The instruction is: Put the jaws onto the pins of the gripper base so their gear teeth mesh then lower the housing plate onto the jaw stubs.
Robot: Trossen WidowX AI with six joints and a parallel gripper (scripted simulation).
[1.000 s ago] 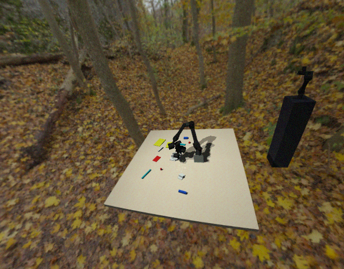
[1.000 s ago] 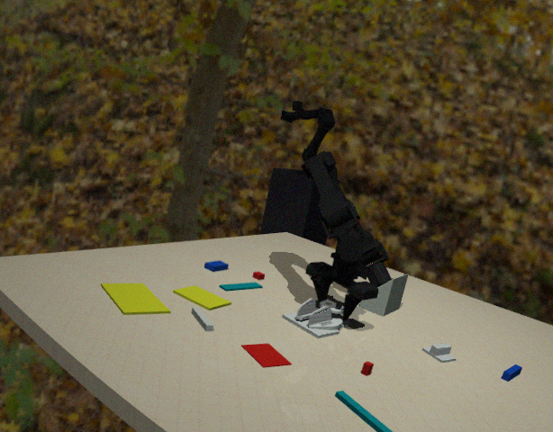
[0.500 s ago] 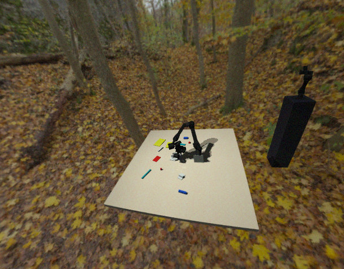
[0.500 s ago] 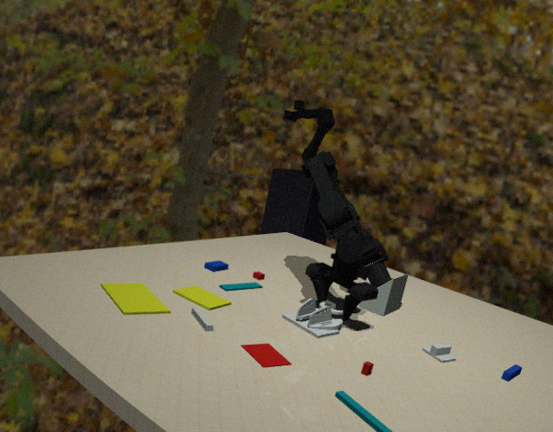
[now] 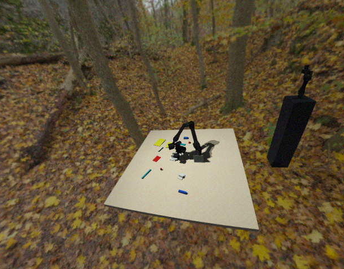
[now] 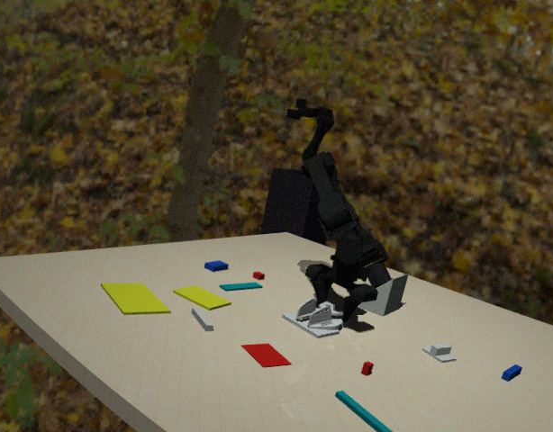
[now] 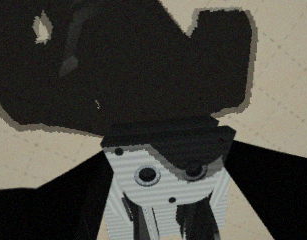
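Note:
My gripper point(image 5: 175, 156) point(image 6: 333, 312) point(image 7: 165, 147) is low over the gripper base, its two black fingers on either side of the white housing plate point(image 7: 163, 192), shut on it. The plate shows two ringed holes in the wrist view; part of it is in shadow. Under it lies the pale gripper base point(image 5: 172, 159) point(image 6: 320, 333) point(image 7: 221, 220). Two upright jaws point(image 6: 321, 318) point(image 7: 149, 222) stand on the base and reach out from under the plate. The pins, the meshing teeth and the stubs are hidden. I cannot tell whether the plate touches the jaws.
A red plate point(image 5: 156, 158) point(image 6: 267, 355), a grey bar point(image 6: 202, 319) and a small red block point(image 6: 367, 368) lie near the base. A white stepped piece point(image 5: 181, 176) point(image 6: 439, 351) and a blue block point(image 5: 182, 191) point(image 6: 512, 372) lie further off. Two yellow plates point(image 6: 134, 298) point(image 6: 202, 297) lie at the left in the exterior view.

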